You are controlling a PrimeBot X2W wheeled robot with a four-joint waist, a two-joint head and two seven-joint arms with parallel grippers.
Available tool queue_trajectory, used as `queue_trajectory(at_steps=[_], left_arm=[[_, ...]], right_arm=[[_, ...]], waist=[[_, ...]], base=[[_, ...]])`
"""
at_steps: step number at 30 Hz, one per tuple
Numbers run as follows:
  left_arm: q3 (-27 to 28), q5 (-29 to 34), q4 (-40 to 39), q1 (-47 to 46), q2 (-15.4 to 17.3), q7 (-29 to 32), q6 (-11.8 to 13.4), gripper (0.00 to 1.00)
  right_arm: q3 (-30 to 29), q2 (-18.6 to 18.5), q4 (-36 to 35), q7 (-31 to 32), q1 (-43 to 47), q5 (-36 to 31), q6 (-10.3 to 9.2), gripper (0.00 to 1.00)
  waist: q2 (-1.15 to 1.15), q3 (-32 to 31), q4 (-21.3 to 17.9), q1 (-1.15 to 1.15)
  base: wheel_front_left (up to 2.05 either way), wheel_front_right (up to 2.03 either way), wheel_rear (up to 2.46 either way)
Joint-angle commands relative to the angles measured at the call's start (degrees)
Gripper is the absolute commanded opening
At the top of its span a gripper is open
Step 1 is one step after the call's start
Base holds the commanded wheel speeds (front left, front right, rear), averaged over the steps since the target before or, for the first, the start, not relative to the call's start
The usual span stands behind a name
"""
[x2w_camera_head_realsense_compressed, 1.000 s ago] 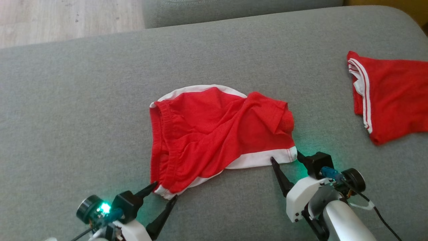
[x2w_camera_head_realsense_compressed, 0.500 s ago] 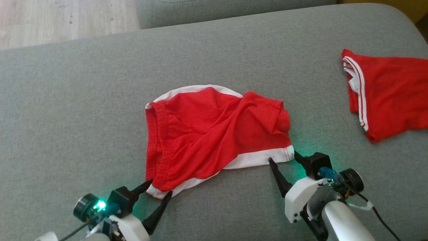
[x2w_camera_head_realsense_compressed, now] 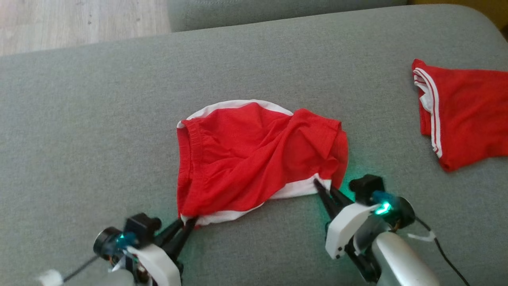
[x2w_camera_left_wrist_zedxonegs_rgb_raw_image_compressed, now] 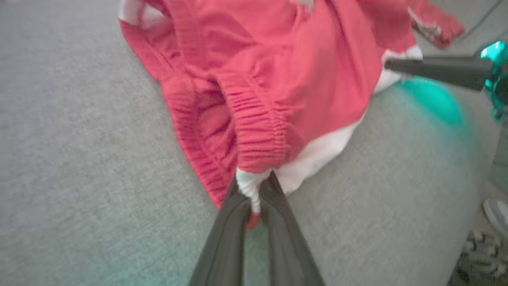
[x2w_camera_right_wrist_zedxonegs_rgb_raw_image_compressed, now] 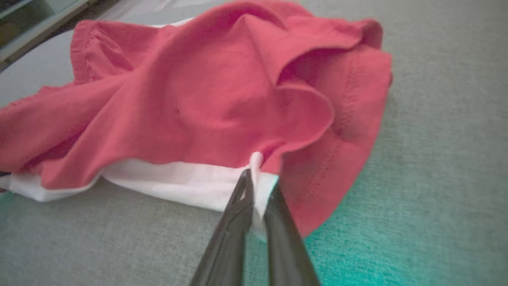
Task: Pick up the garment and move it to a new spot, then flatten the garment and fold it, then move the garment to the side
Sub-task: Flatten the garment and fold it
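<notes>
Lying rumpled at the grey sofa cushion's (x2w_camera_head_realsense_compressed: 99, 119) middle is the red garment (x2w_camera_head_realsense_compressed: 254, 155). The left pincer (x2w_camera_head_realsense_compressed: 190, 221) is clamped on its waistband corner, the right pincer (x2w_camera_head_realsense_compressed: 324, 186) is closing on its white hem.

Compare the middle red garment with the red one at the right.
The middle garment is crumpled; the right garment lies flatter. The middle garment has broad white bands; the right garment has thin white stripes. The left gripper has its jaws shut and the right gripper is closing its jaws on the middle garment's near edge; the right garment is untouched. Both are red with white trim, on the grey cushion.
</notes>
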Motion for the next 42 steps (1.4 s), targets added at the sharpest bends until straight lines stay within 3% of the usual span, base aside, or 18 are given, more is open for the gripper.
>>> queue_trajectory(at_steps=[1,5,8,10,14,18,20,22,25,28,31,35,38,42], left_arm=[[3.5,-3.1,-2.3,-1.7,0.7,-1.6,-0.3,0.0],[9.6,-13.9,-13.4,1.0,1.8,-2.4,-1.0,0.0],[15.1,-24.7,-28.4,3.1,4.5,-0.6,-1.3,0.0],[19.2,-31.4,-39.9,3.7,6.8,1.3,-0.1,0.0],[26.6,-43.2,-58.5,0.8,10.7,6.6,5.5,0.0],[32.0,-52.5,-62.6,-9.0,12.7,13.1,11.9,0.0],[32.3,-55.6,-57.9,-19.9,12.4,18.5,15.0,0.0],[31.7,-55.6,-54.9,-23.8,12.0,20.0,15.9,0.0],[28.9,-51.9,-42.8,-36.3,9.1,22.3,16.8,0.0],[26.4,-45.2,-27.3,-48.3,4.0,19.6,16.2,0.0],[25.7,-38.8,-13.6,-58.5,-1.0,13.0,12.8,0.0],[23.9,-32.4,-0.7,-65.8,-4.4,5.3,5.4,0.0],[23.0,-31.0,5.3,-65.1,-5.2,1.5,0.7,0.0],[21.2,-33.7,8.3,-55.6,-5.7,0.3,-1.7,0.0]], right_arm=[[0.7,-0.1,-1.9,0.0,-1.8,2.7,0.42,0.0],[-1.4,-0.1,-9.9,1.9,-1.0,12.8,0.42,0.0],[-3.9,-0.7,-25.0,7.7,1.3,25.1,0.42,0.0],[-8.2,-2.5,-37.5,12.5,3.3,31.6,0.42,0.0],[-18.2,-2.9,-58.0,24.4,5.2,40.6,0.42,0.0],[-25.0,-1.2,-64.4,35.2,-2.0,44.5,0.42,0.0],[-27.4,-0.3,-60.4,41.0,-12.8,44.1,0.42,0.0],[-27.9,-0.2,-57.4,42.1,-17.2,44.0,0.42,0.0],[-27.7,-0.1,-44.1,40.5,-31.0,43.7,0.42,0.0],[-26.0,-0.1,-28.9,34.9,-45.8,39.2,0.42,0.0],[-24.1,-0.1,-15.7,25.6,-58.8,36.6,0.42,0.0],[-18.3,-0.1,-5.0,16.8,-67.9,38.9,0.42,0.0],[-13.6,-0.1,-1.6,15.3,-66.6,39.7,0.42,0.0],[-11.1,-0.4,0.6,16.5,-56.9,37.8,0.42,0.0]], waist=[[0.0,-0.4,-0.2,0.0],[0.0,-1.4,-0.5,0.0],[0.0,-2.2,-0.5,0.0],[0.0,-2.3,-0.5,0.0],[0.0,-1.1,-0.9,0.0],[0.0,2.2,-1.8,0.0],[0.0,6.2,-2.4,0.0],[0.0,7.6,-2.5,0.0],[0.0,11.7,-2.7,0.0],[0.0,15.3,-2.8,0.0],[0.0,18.5,-2.6,0.0],[0.0,20.9,-2.1,0.0],[0.0,21.3,-2.1,0.0],[0.0,19.2,-1.4,0.0]], base=[[0.0,0.0,0.0],[0.0,0.0,0.0],[0.0,0.0,0.0],[0.0,0.0,0.0],[0.0,0.0,0.0],[0.0,0.0,0.0],[0.0,0.0,0.0],[0.0,0.0,0.0],[0.0,0.0,0.0],[0.0,0.0,0.0],[0.0,0.0,0.0],[0.0,0.0,0.0],[0.0,0.0,0.0],[0.0,0.0,0.0]])
